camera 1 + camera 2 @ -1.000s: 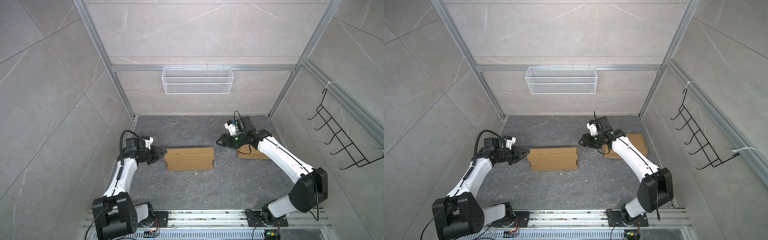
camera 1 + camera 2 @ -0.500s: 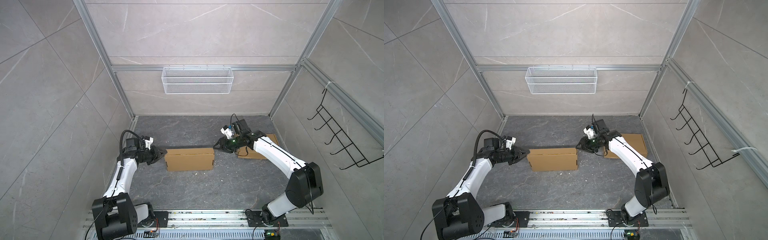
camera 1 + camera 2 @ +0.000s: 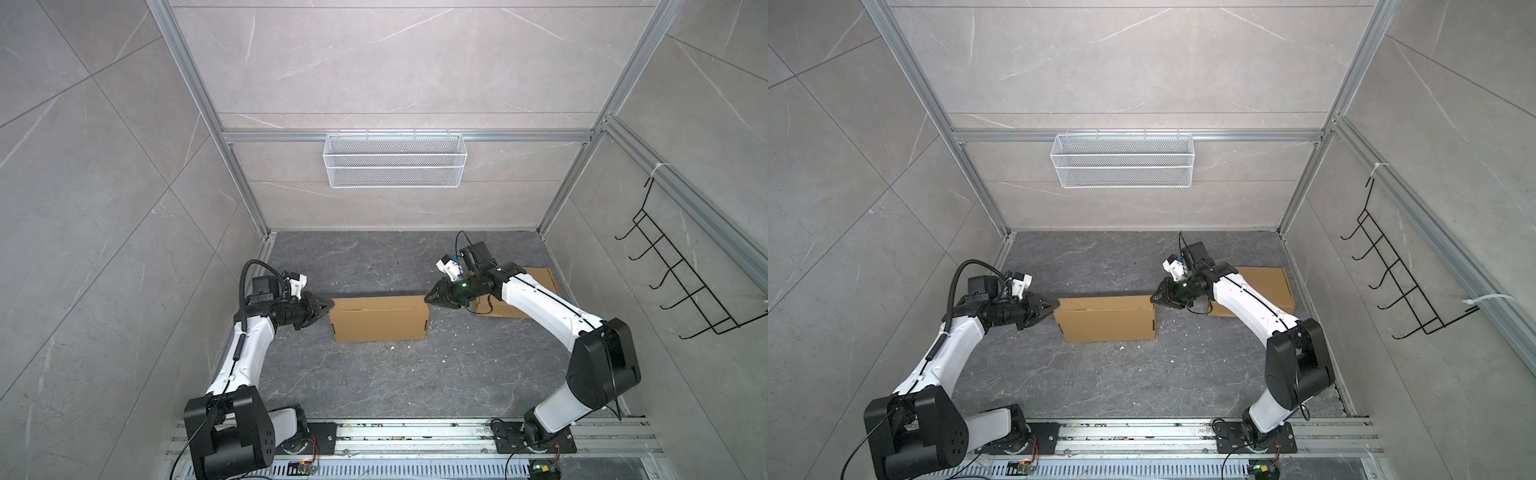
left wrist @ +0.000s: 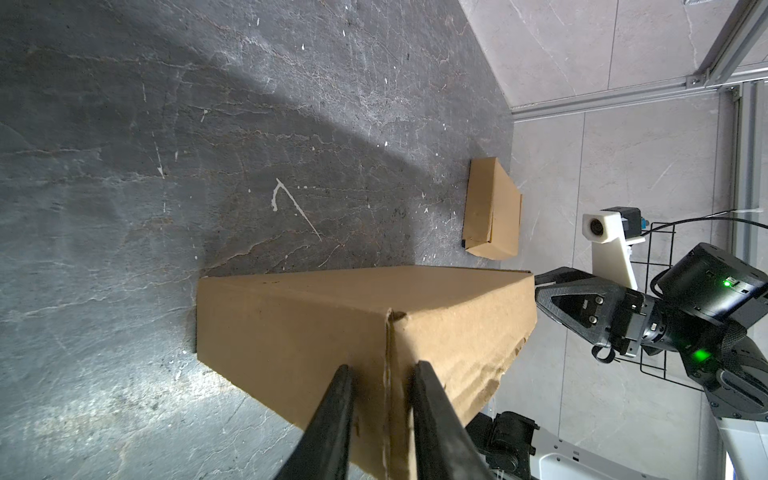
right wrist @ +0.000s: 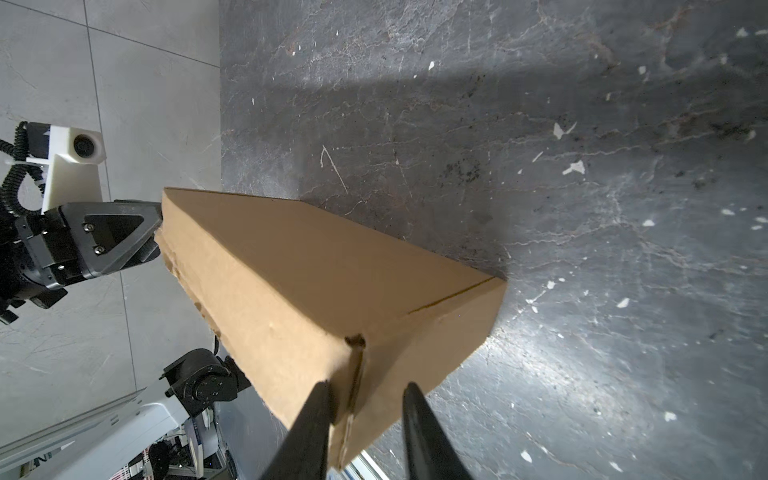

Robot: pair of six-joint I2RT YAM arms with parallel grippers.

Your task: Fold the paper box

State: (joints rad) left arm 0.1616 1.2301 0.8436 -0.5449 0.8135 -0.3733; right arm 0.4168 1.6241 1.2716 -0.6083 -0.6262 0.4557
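The paper box (image 3: 380, 318) lies closed on the dark stone floor (image 3: 374, 382) between the two arms, long side toward the camera head, about midway across the floor in both top views (image 3: 1106, 318). A seam runs along its top face, and the long edge seen in the wrist views looks crumpled and frayed (image 4: 311, 316). The left gripper (image 3: 330, 305) meets the box's left end at the upper rear corner. In the left wrist view its black fingers (image 4: 332, 415) stand a little apart, astride the box's vertical corner edge (whether they pinch the cardboard or only frame it cannot be told). The right gripper (image 3: 427, 298) meets the opposite end at its upper rear corner. Its fingers (image 5: 307, 424) also stand apart on either side of a corner edge, and I cannot tell whether they are gripping. Behind the right arm, near the right wall, a second cardboard box (image 3: 536, 282) lies flat on the floor, well apart from the first. A white wire basket (image 3: 395, 166) hangs on the back wall above.
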